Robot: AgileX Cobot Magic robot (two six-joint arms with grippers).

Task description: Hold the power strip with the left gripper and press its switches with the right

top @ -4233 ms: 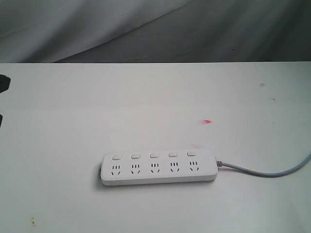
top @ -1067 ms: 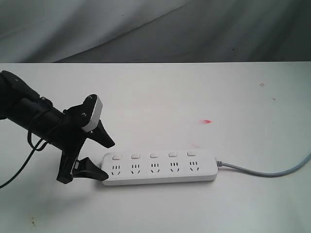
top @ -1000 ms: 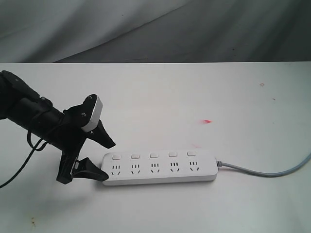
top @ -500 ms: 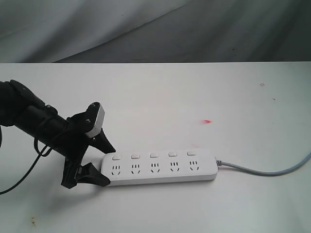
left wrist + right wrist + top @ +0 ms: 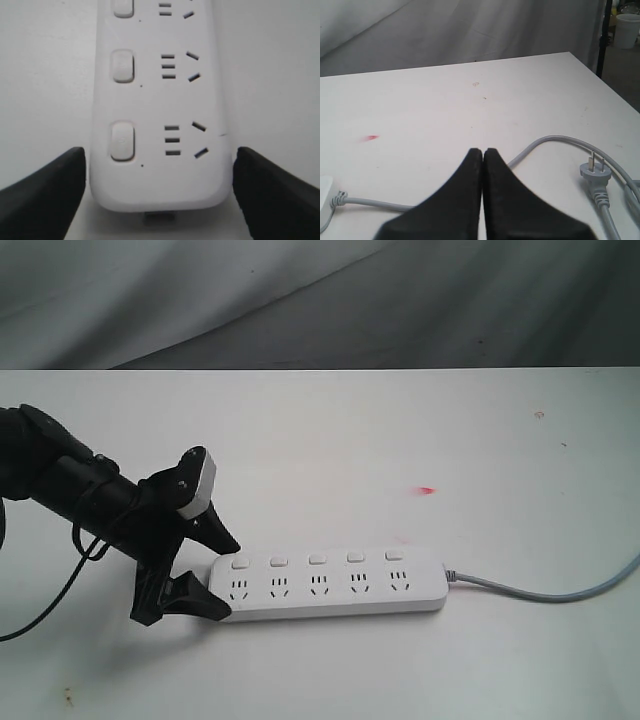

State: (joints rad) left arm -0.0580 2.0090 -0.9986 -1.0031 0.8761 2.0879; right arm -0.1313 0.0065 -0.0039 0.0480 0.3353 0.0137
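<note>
The white power strip (image 5: 330,586) lies flat on the table, its grey cord (image 5: 540,594) running off to the right. Its switches (image 5: 316,560) form a row along the far side above the outlets. My left gripper (image 5: 230,580) is open and straddles the strip's left end, one black jaw on each long side. In the left wrist view the power strip (image 5: 155,125) fills the space between the fingers (image 5: 55,185), with a thin gap on each side, and switches (image 5: 122,141) show. My right gripper (image 5: 483,150) is shut and empty; it is out of the exterior view.
The cord (image 5: 550,142) loops across the table to a loose grey plug (image 5: 594,175) near the right gripper. A small red mark (image 5: 427,490) sits on the tabletop behind the strip. The table edge (image 5: 610,85) drops off beside a black pole (image 5: 605,35) and a white bucket (image 5: 627,30).
The left arm has dropped and moved right, so its open jaws now flank the strip's left end instead of stopping short of it. The strip has not shifted.
</note>
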